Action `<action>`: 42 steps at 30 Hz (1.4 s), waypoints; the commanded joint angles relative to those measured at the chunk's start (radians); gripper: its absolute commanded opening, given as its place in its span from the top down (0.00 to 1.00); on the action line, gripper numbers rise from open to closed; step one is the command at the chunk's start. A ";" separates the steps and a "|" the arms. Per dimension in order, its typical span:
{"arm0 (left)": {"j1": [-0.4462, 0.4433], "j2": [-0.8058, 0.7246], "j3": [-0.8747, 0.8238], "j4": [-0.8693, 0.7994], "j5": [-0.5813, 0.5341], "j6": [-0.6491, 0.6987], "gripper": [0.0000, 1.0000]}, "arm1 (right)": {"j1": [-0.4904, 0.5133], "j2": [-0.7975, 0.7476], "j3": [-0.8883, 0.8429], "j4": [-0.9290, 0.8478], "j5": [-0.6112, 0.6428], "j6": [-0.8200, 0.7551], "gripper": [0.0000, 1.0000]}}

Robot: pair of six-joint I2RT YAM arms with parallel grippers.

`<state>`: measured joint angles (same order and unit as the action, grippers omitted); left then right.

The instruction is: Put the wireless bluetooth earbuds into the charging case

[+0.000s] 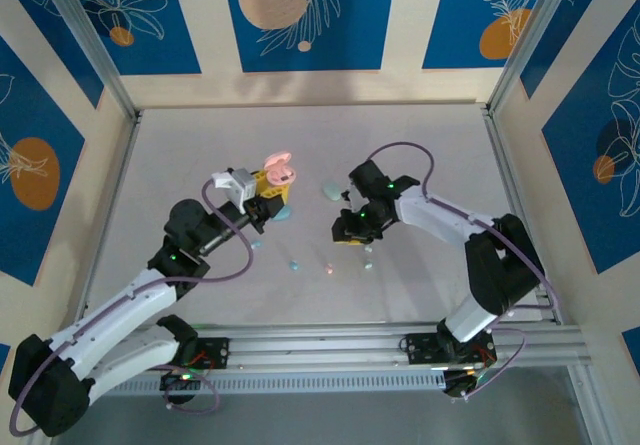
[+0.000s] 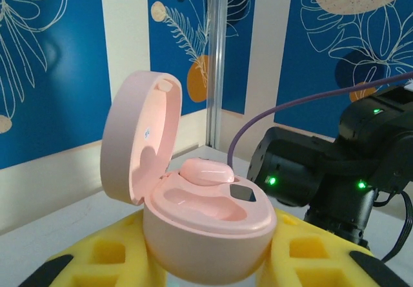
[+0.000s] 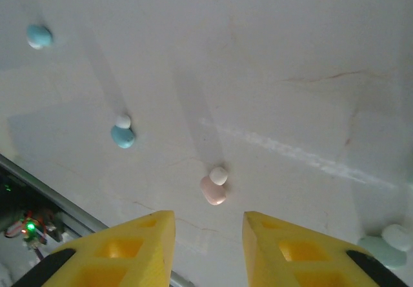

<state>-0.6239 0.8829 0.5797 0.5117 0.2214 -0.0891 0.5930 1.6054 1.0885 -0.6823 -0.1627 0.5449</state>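
Earbuds look: tiny rounded pellets, smooth glossy plastic, each with a paler whitish tip, far smaller than the cases
Earbuds loose: your right wrist view has the loose pink earbud (image 3: 212, 191), near blue earbud (image 3: 122, 136), far blue earbud (image 3: 39, 36) and mint earbud (image 3: 381, 251), all lying on the table (image 1: 430, 155), well apart from one another
Earbud seated: seated pink earbud (image 2: 205, 171) sits in the far well of the pink case (image 2: 206, 229), beside a small dark square patch
Pink case: pebble-shaped, pastel, smooth satin plastic, upright; lid (image 2: 139, 138) hinged up on the left, hollow inside; nearer well shows bare pink plastic
Left gripper (image 2: 210, 264): you've got it closed around the lower body of the pink case, one finger each side
Right gripper (image 3: 208, 221): your jaws stand apart, gripping nothing, pointing down at the table; loose pink earbud lies just beyond the gap
Fingers (image 3: 132, 251): yellow, blocky, matte, with square recesses
Other cases: mint case (image 1: 328, 191) on the table between your two grippers; blue case (image 1: 283, 212) just beside the left gripper, in the top view
Table surface: pale, matte, faint scuffs and one light streak
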 commanded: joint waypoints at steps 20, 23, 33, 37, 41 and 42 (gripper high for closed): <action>0.002 -0.055 -0.046 -0.003 -0.017 0.063 0.73 | 0.218 0.256 0.140 -0.185 0.140 0.024 0.53; 0.004 -0.052 -0.047 -0.001 -0.019 0.066 0.72 | 0.228 0.273 0.151 -0.200 0.186 0.027 0.53; 0.004 -0.048 -0.057 0.012 -0.033 0.068 0.72 | 0.226 0.276 0.156 -0.233 0.302 -0.001 0.55; 0.006 -0.045 -0.055 0.014 -0.031 0.068 0.72 | 0.220 0.264 0.157 -0.244 0.339 -0.017 0.55; 0.007 -0.043 -0.058 0.013 -0.030 0.068 0.72 | 0.209 0.257 0.156 -0.254 0.387 -0.021 0.55; 0.007 -0.042 -0.057 0.012 -0.030 0.068 0.72 | 0.203 0.254 0.155 -0.254 0.391 -0.022 0.56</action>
<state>-0.6228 0.8436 0.5289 0.5045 0.2005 -0.0418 0.8101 1.8874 1.2247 -0.9012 0.1749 0.5346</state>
